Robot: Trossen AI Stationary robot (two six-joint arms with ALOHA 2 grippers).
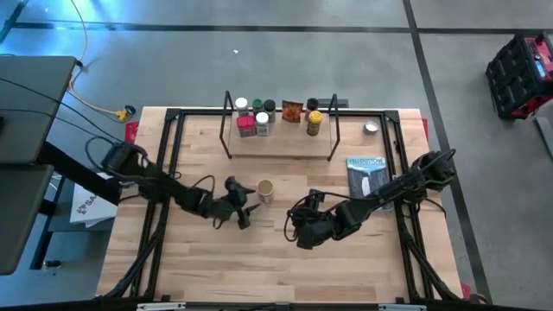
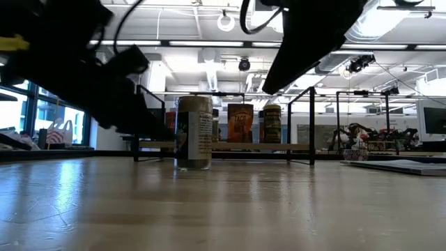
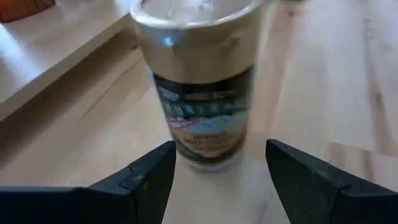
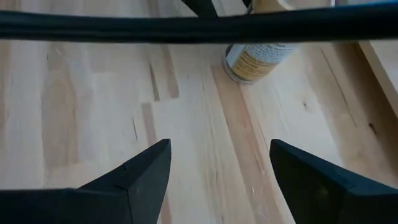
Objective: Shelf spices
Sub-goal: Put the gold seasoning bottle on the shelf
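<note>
Tan jar (image 1: pixel 265 190) stands upright at two o'clock of the left pincer (image 1: pixel 241 210), fingers apart, nearer than the right pincer (image 1: pixel 298 226), likewise agape

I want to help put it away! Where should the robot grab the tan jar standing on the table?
Probably around the tan jar's round middle, coming level from the left gripper's side. It stands upright, and that gripper's open fingers already face it.

I see a tan jar (image 1: pixel 266 190) with a dark, green-and-white patterned label on the pale wooden table (image 1: pixel 207 268). At twelve o'clock the light shelf (image 1: pixel 281 147) carries a red box (image 1: pixel 247 127), brown packet (image 1: pixel 292 111) and yellow jar (image 1: pixel 314 123). Both arms are black.
</note>
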